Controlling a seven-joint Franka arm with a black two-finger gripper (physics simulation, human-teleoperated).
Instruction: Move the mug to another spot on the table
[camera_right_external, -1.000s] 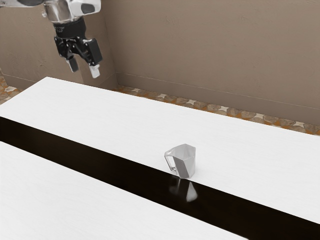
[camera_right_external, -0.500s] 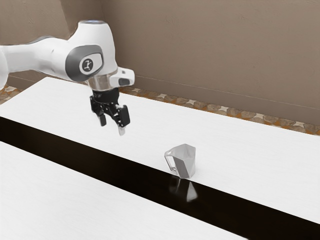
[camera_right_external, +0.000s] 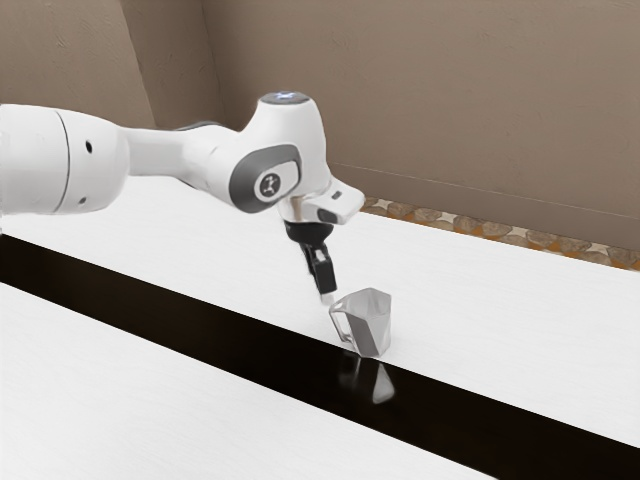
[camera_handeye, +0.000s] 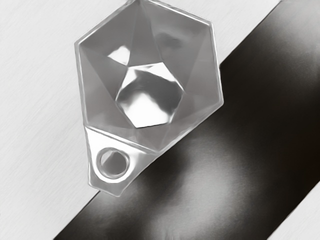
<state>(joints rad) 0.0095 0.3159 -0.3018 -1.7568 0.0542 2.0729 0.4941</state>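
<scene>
Hanging over the table, the gripper points down just beside the mug, on the side of the exterior view's left, with its tip a little above the rim near the handle. From this side it appears edge-on as one narrow dark shape, so I cannot tell if it is open or closed, and I also cannot tell if it touches the mug. Nothing is seen held in it.

The exterior view gives the place of the mug. It stands upright on the white part of the table, at the border of the glossy black strip that crosses the table. Its handle is turned to the exterior view's left, and its pale reflection lies on the strip. Behind the table there is a brown wall.

The wrist view looks straight down into the mug and adds its form. The rim is six-sided, the grey inside walls are flat facets going down to a small bright bottom, and the handle is a flat tab with a round hole. Under the mug, white surface and black strip meet, and the handle lies over that border.
</scene>
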